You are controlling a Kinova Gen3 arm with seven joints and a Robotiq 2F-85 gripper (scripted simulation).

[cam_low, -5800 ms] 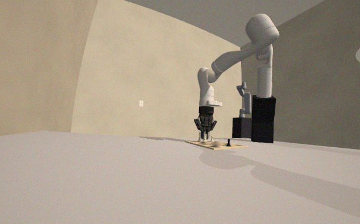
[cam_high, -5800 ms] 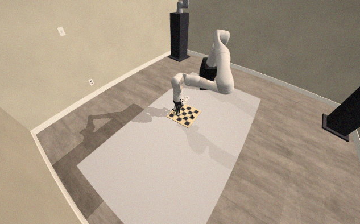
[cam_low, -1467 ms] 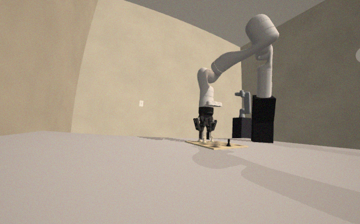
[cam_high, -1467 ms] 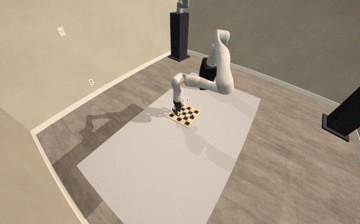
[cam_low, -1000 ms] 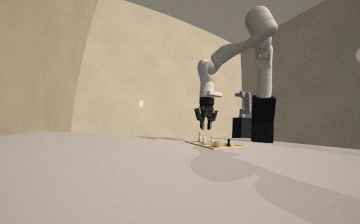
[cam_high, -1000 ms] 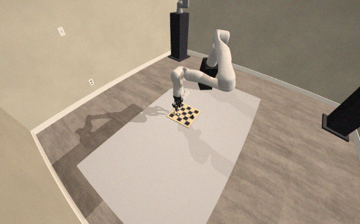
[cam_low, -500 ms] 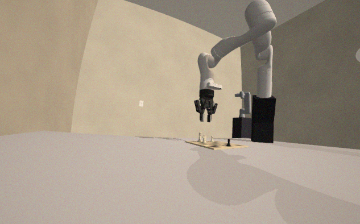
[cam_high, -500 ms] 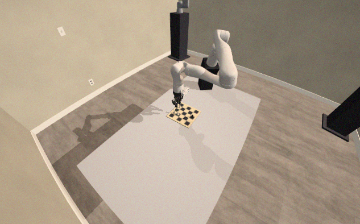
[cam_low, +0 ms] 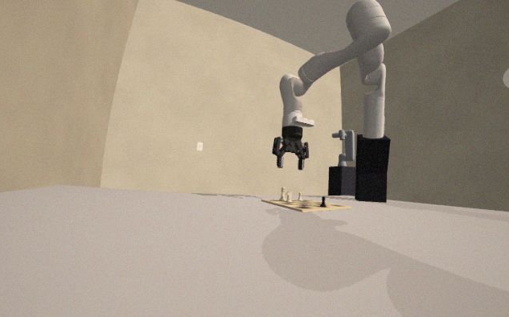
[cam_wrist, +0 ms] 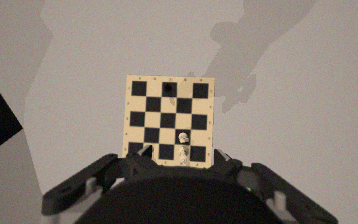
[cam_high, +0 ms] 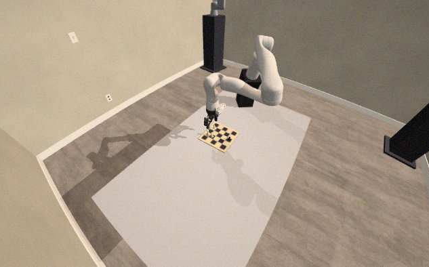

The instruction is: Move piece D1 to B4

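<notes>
The small chessboard [cam_high: 219, 136] lies on the grey mat. My gripper [cam_low: 290, 162] hangs open and empty well above the board's far-left edge, touching no piece. Three white pieces stand upright on the board: a tall one [cam_low: 282, 194], one just beside it [cam_low: 289, 197] and a small one [cam_low: 299, 196]. A black piece [cam_low: 323, 202] stands upright toward the other side. In the wrist view the board [cam_wrist: 170, 120] shows two white pieces [cam_wrist: 183, 137] [cam_wrist: 183, 154] in adjacent squares near the bottom edge and the black piece [cam_wrist: 168, 89] in the top row. I cannot read the edge labels.
The arm's black pedestal [cam_low: 371, 168] stands behind the board. A second black stand with a grey fixture [cam_low: 343, 177] is beside it. A tall black column [cam_high: 213, 42] stands in the far corner, and a dark beam [cam_high: 421, 130] lies at the right.
</notes>
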